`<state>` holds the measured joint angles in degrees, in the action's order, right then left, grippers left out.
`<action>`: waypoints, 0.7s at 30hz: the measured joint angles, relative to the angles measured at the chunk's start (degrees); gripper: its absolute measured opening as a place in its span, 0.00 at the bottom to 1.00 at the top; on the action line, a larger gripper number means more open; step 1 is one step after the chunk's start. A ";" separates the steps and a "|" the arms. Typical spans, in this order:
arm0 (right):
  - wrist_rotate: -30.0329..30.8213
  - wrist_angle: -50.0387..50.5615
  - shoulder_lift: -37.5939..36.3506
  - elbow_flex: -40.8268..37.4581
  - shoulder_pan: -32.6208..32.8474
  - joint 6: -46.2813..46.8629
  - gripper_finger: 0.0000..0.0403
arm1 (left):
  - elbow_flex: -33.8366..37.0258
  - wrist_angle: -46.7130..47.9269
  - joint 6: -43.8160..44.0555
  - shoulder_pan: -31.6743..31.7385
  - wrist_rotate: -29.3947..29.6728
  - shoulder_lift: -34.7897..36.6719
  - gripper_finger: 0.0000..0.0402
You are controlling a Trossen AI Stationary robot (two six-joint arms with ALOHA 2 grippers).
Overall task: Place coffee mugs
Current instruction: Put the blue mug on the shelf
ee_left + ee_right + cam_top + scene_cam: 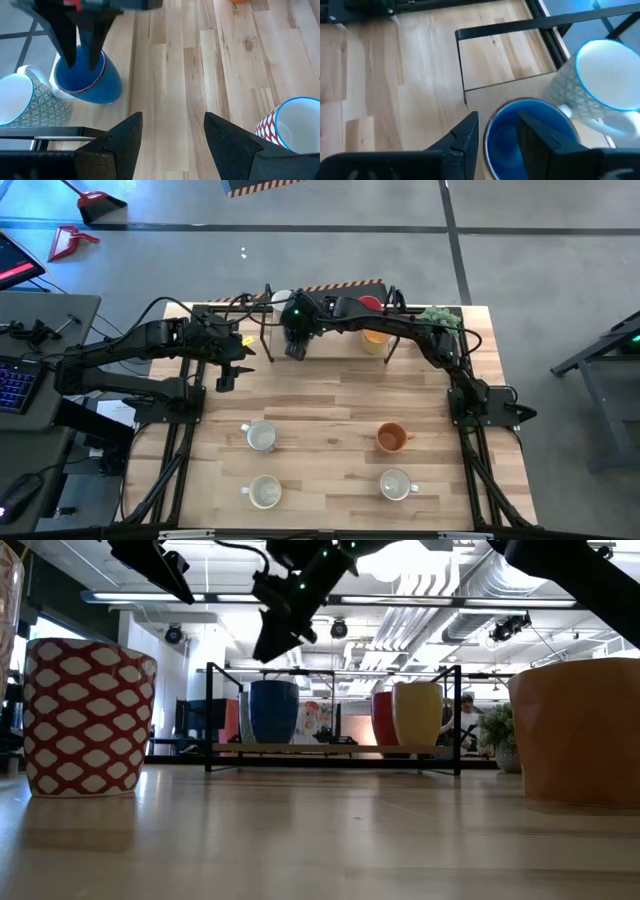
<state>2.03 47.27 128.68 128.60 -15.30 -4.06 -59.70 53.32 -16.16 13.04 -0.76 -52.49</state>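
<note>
Nearest us, four mugs wait on the open table (330, 405): two white ones (260, 436) on the left, an orange one (391, 438) and another white (395, 484) on the right, seemingly queued for the rack. Farther back, our left gripper (226, 375) hovers empty with fingers half open, clear of the work. At the far rack (335, 748), our right gripper (497, 137) hovers just above the blue mug with fingers parted, so we judge it is coming in to grasp it beside the patterned mug (600, 80).
</note>
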 joint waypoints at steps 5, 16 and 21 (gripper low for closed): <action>6.66 10.95 -0.02 3.76 0.81 0.57 0.27 | 0.00 0.02 0.02 0.00 0.00 0.01 0.50; 8.64 19.21 -0.06 3.76 0.45 0.51 0.27 | -0.01 0.04 0.07 -0.02 0.00 0.01 0.50; 9.98 23.45 -0.15 3.71 -0.95 -0.39 0.27 | 0.00 0.35 0.52 0.00 0.07 0.02 0.50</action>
<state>12.00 70.72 128.53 132.31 -16.24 -4.45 -59.70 53.67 -15.64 13.04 -0.69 -52.47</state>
